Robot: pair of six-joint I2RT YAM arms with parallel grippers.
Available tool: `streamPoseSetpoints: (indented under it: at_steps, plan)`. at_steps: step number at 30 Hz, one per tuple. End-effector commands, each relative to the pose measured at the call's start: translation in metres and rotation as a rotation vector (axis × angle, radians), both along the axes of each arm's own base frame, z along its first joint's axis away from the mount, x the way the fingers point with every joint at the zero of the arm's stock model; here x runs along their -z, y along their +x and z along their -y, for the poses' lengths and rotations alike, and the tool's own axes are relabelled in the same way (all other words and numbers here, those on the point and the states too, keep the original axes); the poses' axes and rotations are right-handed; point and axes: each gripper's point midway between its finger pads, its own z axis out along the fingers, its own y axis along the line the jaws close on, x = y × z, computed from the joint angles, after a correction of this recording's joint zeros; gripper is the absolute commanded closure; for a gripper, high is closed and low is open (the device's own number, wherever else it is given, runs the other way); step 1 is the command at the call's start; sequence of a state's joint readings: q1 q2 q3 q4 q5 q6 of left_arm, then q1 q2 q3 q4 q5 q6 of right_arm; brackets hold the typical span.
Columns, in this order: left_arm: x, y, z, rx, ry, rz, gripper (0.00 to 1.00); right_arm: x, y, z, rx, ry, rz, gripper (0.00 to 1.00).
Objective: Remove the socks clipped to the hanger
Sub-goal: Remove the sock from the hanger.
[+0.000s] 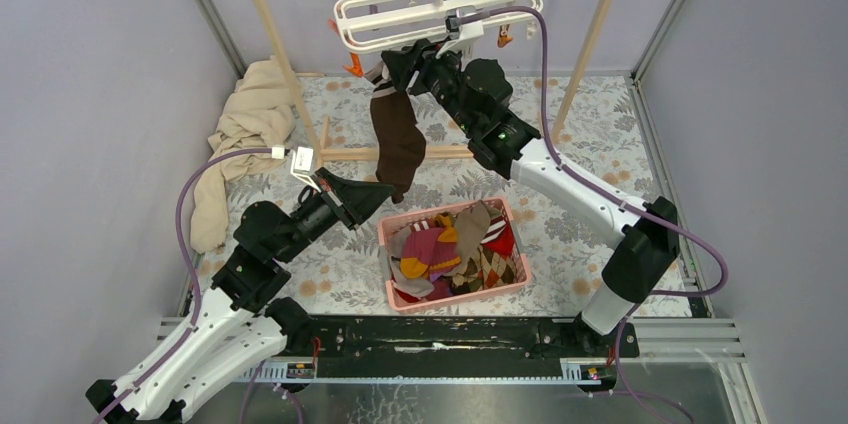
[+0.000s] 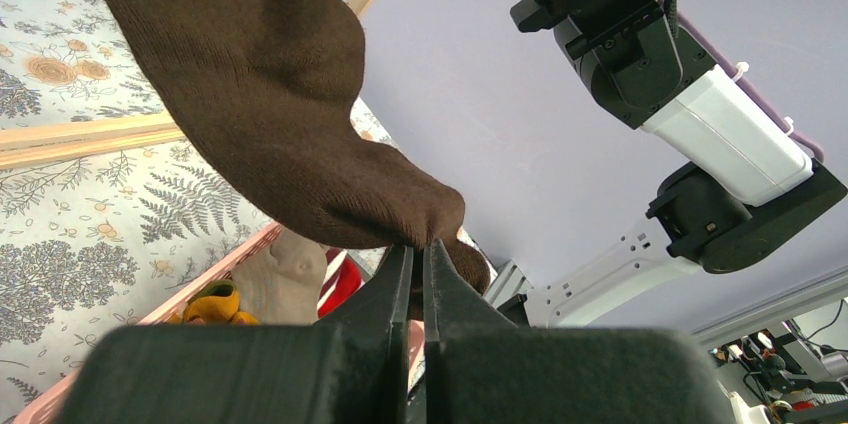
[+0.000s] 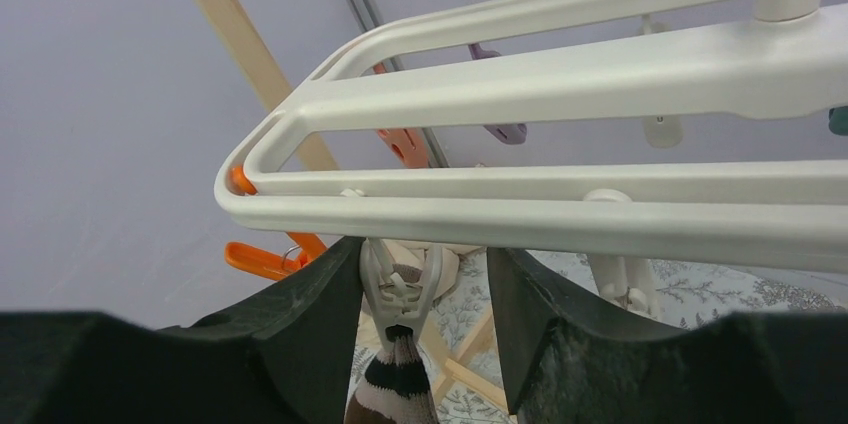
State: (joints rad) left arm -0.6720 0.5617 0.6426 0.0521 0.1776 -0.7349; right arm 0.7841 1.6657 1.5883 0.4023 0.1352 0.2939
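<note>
Brown sock (image 2: 270, 114) toe in closed left pincer (image 2: 420, 254); right pincer (image 3: 420, 256) open astride white clip (image 3: 400, 289)

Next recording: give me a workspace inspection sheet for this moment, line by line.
Surface: floral-print table cover, flat.
Job's things: white plastic multi-bar hanger, suspended; dark brown sock hangs from its white clip; mixed socks in pink plastic basket.
Clutter: beige cloth draped at left.
Grippers: left gripper shut on the sock's toe; right gripper open, fingers flanking the clip.
Cables: purple cables loop off both arms.
Surroundings: wooden rail frame, lilac walls.
</note>
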Motion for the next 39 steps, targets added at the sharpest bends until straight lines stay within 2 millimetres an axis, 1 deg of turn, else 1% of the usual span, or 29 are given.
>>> streamPoseSetpoints:
  at_steps: [1,3,5,6,8,10,12,15,16,17,18,20,23,24,26,30,32,33,36,39]
  plan:
    - [-0.005,-0.005,0.001,0.022,-0.017,0.025,1.00,-0.038,-0.002,0.003,-0.014,0.077,0.069,0.47]
    - [-0.004,-0.005,0.000,0.020,-0.017,0.025,1.00,-0.038,-0.002,0.001,-0.017,0.078,0.067,0.49]
    - [-0.004,-0.005,0.000,0.018,-0.017,0.027,1.00,-0.038,-0.002,0.001,-0.017,0.078,0.067,0.52]
    - [-0.004,-0.005,-0.001,0.018,-0.017,0.026,1.00,-0.038,-0.002,0.001,-0.019,0.079,0.067,0.55]
    - [-0.003,-0.005,-0.001,0.018,-0.015,0.024,1.00,-0.039,-0.002,0.001,-0.019,0.081,0.069,0.66]
    - [-0.003,-0.006,-0.001,0.016,-0.014,0.025,1.00,-0.039,-0.002,0.001,-0.020,0.083,0.068,0.81]
    - [-0.003,-0.006,-0.002,0.015,-0.013,0.024,1.00,-0.040,-0.002,0.001,-0.021,0.084,0.068,0.90]
    - [-0.002,-0.006,-0.002,0.012,-0.012,0.023,1.00,-0.041,-0.003,0.001,-0.021,0.085,0.069,0.97]
    - [-0.002,-0.006,-0.002,0.012,-0.012,0.023,1.00,-0.040,-0.003,0.001,-0.021,0.084,0.068,0.97]
    - [-0.003,-0.006,-0.002,0.013,-0.013,0.024,1.00,-0.040,-0.003,0.001,-0.021,0.082,0.067,0.96]
    - [-0.003,-0.006,-0.002,0.012,-0.013,0.025,1.00,-0.039,-0.003,0.001,-0.021,0.081,0.064,0.91]
    - [-0.004,-0.006,-0.002,0.014,-0.013,0.023,1.00,-0.037,-0.004,0.001,-0.026,0.079,0.056,0.74]
    - [-0.009,-0.007,-0.002,0.019,-0.015,0.026,1.00,-0.029,-0.008,0.004,-0.030,0.068,0.039,0.42]
    - [-0.009,-0.007,-0.001,0.022,-0.013,0.025,1.00,-0.023,-0.009,0.006,-0.029,0.058,0.027,0.37]
    - [-0.012,-0.008,0.001,0.034,-0.012,0.022,1.00,-0.014,-0.014,0.012,-0.022,0.051,0.008,0.32]
    - [-0.017,-0.011,0.007,0.074,-0.003,0.007,1.00,0.007,-0.029,0.032,0.000,0.022,-0.047,0.18]
    - [-0.018,-0.012,0.012,0.101,0.006,-0.007,1.00,0.021,-0.038,0.044,0.012,-0.007,-0.082,0.15]
    - [-0.019,-0.012,0.014,0.111,0.011,-0.014,0.99,0.023,-0.046,0.053,0.020,-0.016,-0.093,0.13]
    - [-0.020,-0.013,0.019,0.139,0.011,-0.029,0.99,0.042,-0.062,0.075,0.046,-0.066,-0.132,0.11]
    - [-0.020,-0.015,0.021,0.155,0.004,-0.045,0.98,0.057,-0.078,0.101,0.085,-0.113,-0.168,0.09]
